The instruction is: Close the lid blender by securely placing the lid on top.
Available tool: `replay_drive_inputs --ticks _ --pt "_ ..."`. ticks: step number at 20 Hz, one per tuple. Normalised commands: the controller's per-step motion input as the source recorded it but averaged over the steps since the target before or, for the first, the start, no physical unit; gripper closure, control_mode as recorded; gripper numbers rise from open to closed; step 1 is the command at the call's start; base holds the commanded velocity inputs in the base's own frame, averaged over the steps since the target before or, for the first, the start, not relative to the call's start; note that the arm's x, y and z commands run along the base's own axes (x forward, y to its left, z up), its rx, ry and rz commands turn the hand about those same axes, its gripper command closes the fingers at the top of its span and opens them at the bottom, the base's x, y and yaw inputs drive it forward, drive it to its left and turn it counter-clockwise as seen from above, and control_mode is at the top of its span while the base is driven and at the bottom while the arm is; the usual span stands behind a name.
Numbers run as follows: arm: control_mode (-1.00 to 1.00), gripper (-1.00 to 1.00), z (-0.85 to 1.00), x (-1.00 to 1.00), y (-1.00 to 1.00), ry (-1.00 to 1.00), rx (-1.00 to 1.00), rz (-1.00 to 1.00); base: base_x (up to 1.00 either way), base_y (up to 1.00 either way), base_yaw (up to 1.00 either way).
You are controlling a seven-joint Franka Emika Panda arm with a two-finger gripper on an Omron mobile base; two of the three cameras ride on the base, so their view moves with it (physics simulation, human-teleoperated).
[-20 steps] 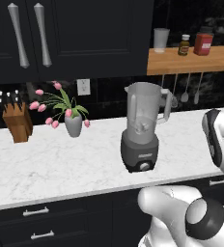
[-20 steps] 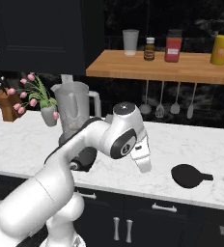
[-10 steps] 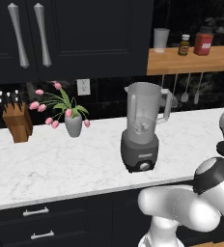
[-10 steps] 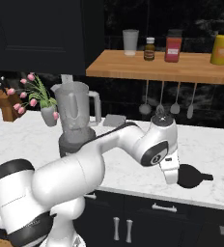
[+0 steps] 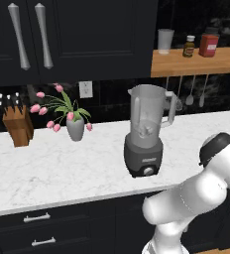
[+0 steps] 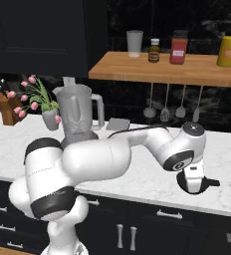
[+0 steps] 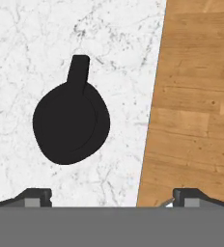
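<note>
- Hanging over the right part of the marble counter [image 6: 137, 174], the gripper [image 7: 111, 195] was seen with its jaws spread wide and nothing held between them.
- The lid [image 7: 70, 120] was found flat on the counter near its front edge, below the gripper.
- The blender [image 5: 146, 131] was left uncovered, well apart to the left, near the tulip vase [image 5: 75, 128].
</note>
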Motion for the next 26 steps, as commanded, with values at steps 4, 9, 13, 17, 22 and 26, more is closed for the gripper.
replay_drive_inputs --ticks 4,9,13,17,22,26 --pt "-1.0 -1.0 -0.49 0.36 -0.15 0.01 0.03 0.0 0.0 0.0 0.0" --pt "-1.0 -1.0 -0.16 0.26 -0.48 0.0 0.07 0.0 0.0 0.0 0.0" --pt "-1.0 -1.0 -0.01 0.25 -0.49 0.0 0.04 0.0 0.0 0.0 0.0" --pt "-1.0 -1.0 -0.14 0.2 -0.29 0.0 0.02 0.0 0.0 0.0 0.0" --pt "-1.0 -1.0 -0.01 0.04 -0.46 0.0 0.04 0.0 0.0 0.0 0.0" --pt "-1.0 -1.0 -0.05 0.09 -0.27 0.01 0.05 0.0 0.0 0.0 0.0"
